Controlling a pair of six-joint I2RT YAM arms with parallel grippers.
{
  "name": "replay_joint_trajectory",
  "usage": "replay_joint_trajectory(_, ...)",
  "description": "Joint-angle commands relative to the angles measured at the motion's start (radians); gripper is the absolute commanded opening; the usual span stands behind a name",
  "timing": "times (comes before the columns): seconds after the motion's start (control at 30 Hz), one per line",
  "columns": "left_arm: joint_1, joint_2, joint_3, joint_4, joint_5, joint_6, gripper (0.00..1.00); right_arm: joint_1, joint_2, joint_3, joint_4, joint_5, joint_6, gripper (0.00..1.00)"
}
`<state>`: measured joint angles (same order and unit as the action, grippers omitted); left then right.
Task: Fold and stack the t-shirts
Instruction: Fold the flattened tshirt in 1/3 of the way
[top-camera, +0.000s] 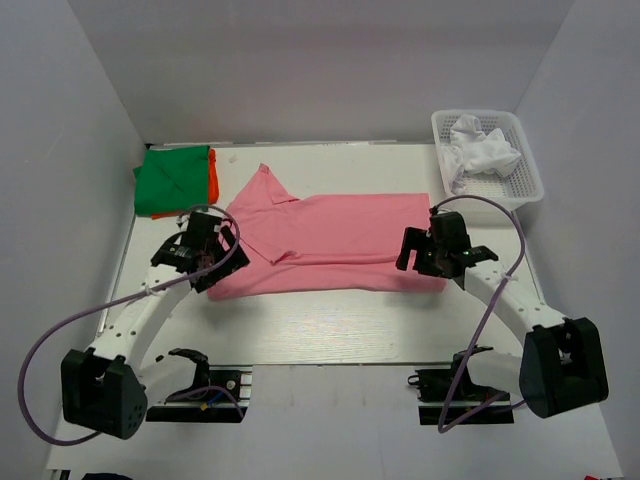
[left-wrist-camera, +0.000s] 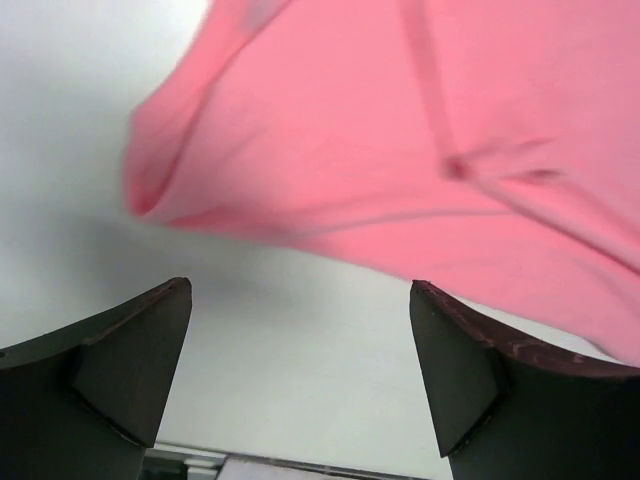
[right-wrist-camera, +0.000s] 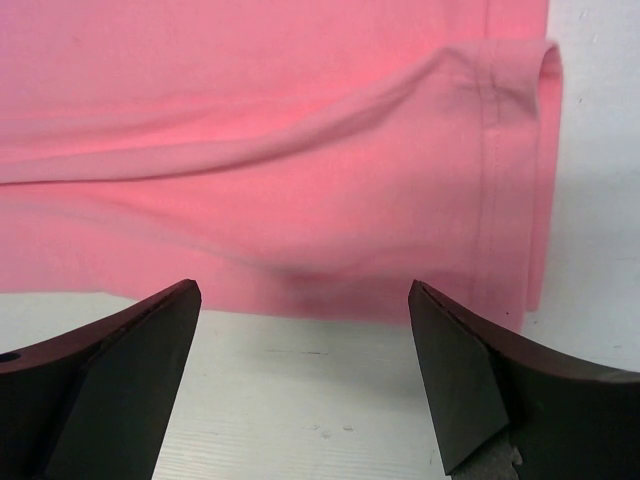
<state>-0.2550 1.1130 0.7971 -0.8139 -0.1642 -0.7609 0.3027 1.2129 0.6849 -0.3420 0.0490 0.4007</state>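
Pink shirt (top-camera: 335, 240) flat mid-table (top-camera: 330, 325), partly folded, long axis left-right, near edge facing arms. Left gripper (top-camera: 212, 245) over left end, right gripper (top-camera: 422, 250) over right end; each arm nearer own end. Both jaws wide, holding nothing. Right wrist view: hem straight ahead of fingertips. Left wrist view: cloth ahead, skewed right, bare table between jaws. Likely next: left gripper moves inward to pinch folded sleeve near shirt's middle. Green shirt (top-camera: 168, 180) on orange shirt (top-camera: 213, 176), far-left corner, apart.
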Motion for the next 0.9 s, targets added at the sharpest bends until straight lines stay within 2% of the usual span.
replay_joint_trajectory(0.0,-0.026,0.034,0.088,0.113,0.092,0.141,1.00,0.003,-0.015,0.045,0.014,-0.014,-0.034,0.90)
replay_joint_trajectory(0.13,-0.072,0.163,0.165,0.206,0.189,0.202,1.00,0.001,0.008,0.076,0.026,-0.005,-0.036,0.90)
replay_joint_trajectory(0.3,-0.160,0.327,0.197,0.305,0.290,0.379,1.00,-0.004,0.063,0.131,-0.005,0.068,-0.042,0.90)
replay_joint_trajectory(0.33,-0.170,0.341,0.208,0.305,0.276,0.405,0.98,-0.007,0.079,0.140,-0.009,0.083,-0.042,0.90)
replay_joint_trajectory(0.4,-0.181,0.375,0.241,0.268,0.165,0.417,0.84,-0.005,0.109,0.153,-0.021,0.089,-0.043,0.90)
replay_joint_trajectory(0.6,-0.201,0.548,0.323,0.268,0.118,0.471,0.81,-0.008,0.161,0.171,-0.043,0.083,-0.049,0.90)
replay_joint_trajectory(0.7,-0.210,0.622,0.375,0.225,0.042,0.480,0.80,-0.010,0.162,0.173,-0.046,0.098,-0.053,0.90)
replay_joint_trajectory(0.8,-0.210,0.642,0.401,0.213,-0.006,0.494,0.73,-0.010,0.152,0.168,-0.052,0.127,-0.059,0.90)
replay_joint_trajectory(0.87,-0.210,0.651,0.410,0.213,-0.006,0.506,0.66,-0.010,0.151,0.165,-0.061,0.135,-0.059,0.90)
